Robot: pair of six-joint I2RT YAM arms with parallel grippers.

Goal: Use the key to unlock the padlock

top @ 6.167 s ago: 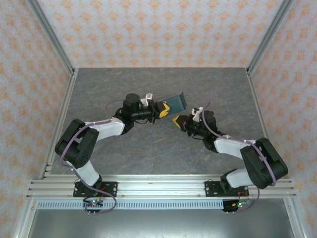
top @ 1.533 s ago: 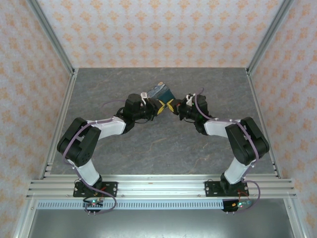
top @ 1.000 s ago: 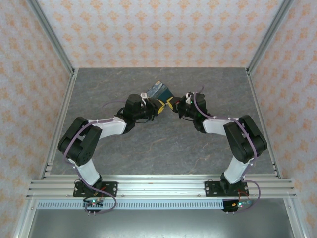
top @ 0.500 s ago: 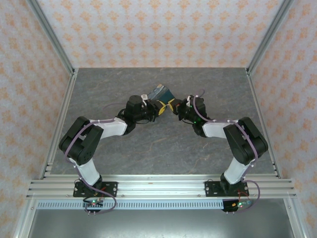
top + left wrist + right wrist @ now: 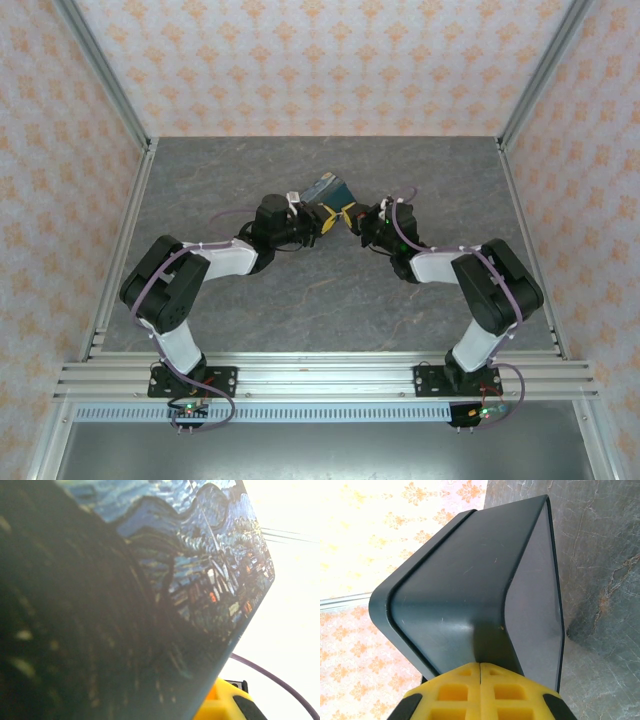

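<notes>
1. Since six seconds back, the tin [image 5: 328,186] has swung toward the back wall, and my right claw [image 5: 351,216] has come up from the near side to meet it. I see no padlock or key.
2. My left claw [image 5: 326,212] grips the tin at its near end and carries it tilted off the table [image 5: 250,300].
3. My right claw's yellow pads [image 5: 470,692] are pressed flat together with no gap, their tips touching the tin's plain dark corner. I cannot tell whether anything thin is pinched between them.
4. Seen from my left wrist, the tin's face carries a painted swirling night sky over a village, and a yellow fingertip [image 5: 217,707] and a purple cable [image 5: 270,667] sit just below its lower edge.
5. Under the tin is grey marbled tabletop. Orange-patterned wallpaper [image 5: 320,60] and aluminium frame posts [image 5: 100,75] stand well behind and to either side of it.
</notes>
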